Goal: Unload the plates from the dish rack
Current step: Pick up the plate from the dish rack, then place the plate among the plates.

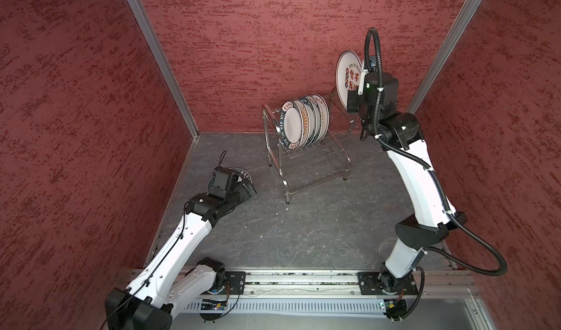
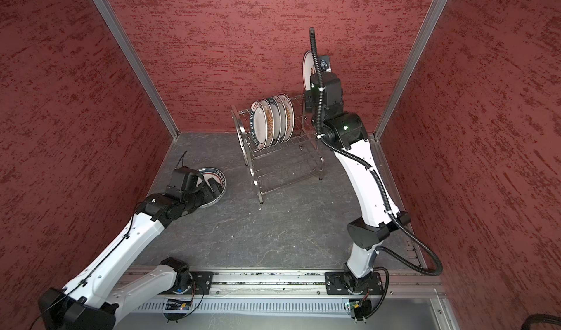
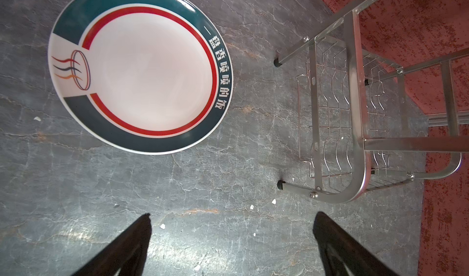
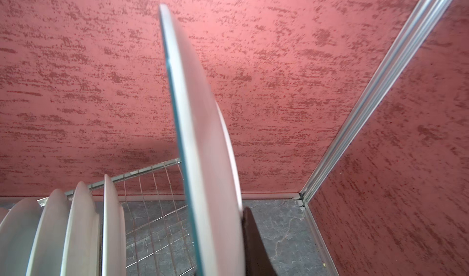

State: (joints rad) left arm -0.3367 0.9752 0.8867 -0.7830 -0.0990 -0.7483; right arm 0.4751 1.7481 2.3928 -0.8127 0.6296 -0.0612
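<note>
Lifted plate (image 1: 347,75) held on edge above the dish rack (image 1: 272,131); another plate lies flat on the table (image 1: 303,237)

The right fingers (image 4: 255,239) pinch the lower rim of the lifted plate, which has red-black characters, above the rack end nearest the right arm. The other plates (image 1: 299,123) stand in a row in the upper tier. The left fingers (image 3: 132,244) are spread wide and empty above the grey table, near the flat teal-rimmed plate (image 3: 142,66), apart from the rack
</note>
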